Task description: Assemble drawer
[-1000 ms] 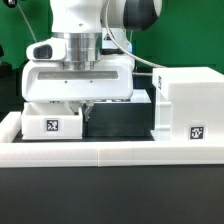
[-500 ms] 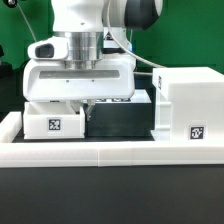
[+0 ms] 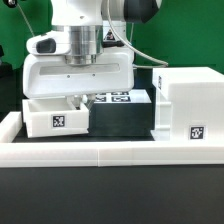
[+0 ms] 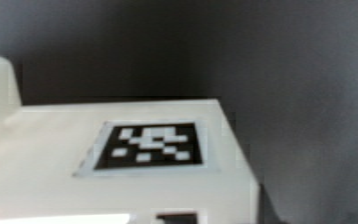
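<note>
Exterior view: the gripper hangs low right over the drawer, which sits slightly tilted at that view's left, apart from the housing on its right. The gripper's nearly closed. Looks like the pick-up step to me; next up would be lining the drawer up with the housing. Wrist view: just a blurry code tag on white, no readable writing.

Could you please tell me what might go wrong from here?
The gripper hangs over one end of the drawer; an off-centre hold could let it twist or slip. The drawer looks slightly tilted; pushed toward the housing like that, it could jam at the housing's edge.
</note>
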`<move>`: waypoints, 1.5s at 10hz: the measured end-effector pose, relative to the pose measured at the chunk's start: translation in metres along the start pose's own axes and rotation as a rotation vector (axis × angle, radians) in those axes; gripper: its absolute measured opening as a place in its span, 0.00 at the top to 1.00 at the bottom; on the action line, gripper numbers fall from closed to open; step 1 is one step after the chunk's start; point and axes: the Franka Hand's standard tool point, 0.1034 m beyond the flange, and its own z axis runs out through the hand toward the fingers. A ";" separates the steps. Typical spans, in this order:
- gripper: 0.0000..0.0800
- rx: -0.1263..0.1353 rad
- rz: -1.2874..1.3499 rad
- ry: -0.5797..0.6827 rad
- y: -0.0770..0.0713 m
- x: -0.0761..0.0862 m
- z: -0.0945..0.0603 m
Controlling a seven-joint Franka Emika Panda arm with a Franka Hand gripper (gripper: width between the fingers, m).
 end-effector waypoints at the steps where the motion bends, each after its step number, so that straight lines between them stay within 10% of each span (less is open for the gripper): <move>1: 0.95 -0.008 -0.110 0.002 0.000 -0.003 0.001; 15: 0.95 -0.010 -1.131 -0.084 -0.017 0.007 0.000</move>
